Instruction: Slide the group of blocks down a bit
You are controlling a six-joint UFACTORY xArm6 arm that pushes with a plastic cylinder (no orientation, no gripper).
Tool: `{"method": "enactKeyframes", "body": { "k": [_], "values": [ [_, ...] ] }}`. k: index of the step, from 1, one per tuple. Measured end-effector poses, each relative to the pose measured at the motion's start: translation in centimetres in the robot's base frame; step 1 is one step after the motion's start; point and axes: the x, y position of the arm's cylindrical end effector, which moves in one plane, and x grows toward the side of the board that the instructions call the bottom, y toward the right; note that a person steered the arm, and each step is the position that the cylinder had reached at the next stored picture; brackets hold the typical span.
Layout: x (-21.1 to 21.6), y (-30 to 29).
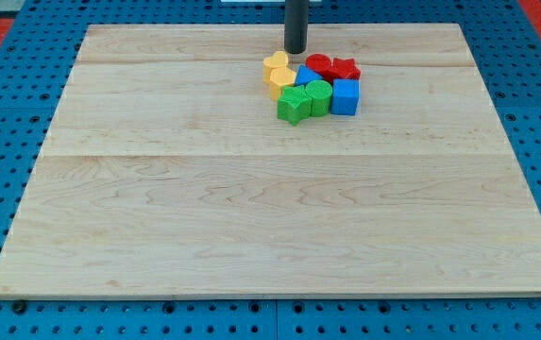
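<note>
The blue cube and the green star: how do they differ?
The blue cube is blue with flat square faces; the green star is green with a notched outline. The cube is on the group's right side, the star at its lower left, nearer the view's bottom. Both rest on the wooden board, below my tip.

Eight blocks sit clustered, touching, near the view's top centre: yellow heart (275,64), yellow hexagon (282,79), red cylinder (318,65), red star (345,68), partly hidden blue block (305,76), blue cube (345,96), green cylinder (318,95), green star (294,104).

Straight dark rod, smooth cylindrical shaft, matte black-grey, my tip (295,50) blunt and flat-ended
</note>
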Motion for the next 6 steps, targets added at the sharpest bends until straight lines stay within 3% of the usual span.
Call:
{"method": "enactKeyframes", "body": {
  "k": [5,6],
  "values": [
    [0.0,-0.1],
    [-0.2,-4.9]
  ]
}}
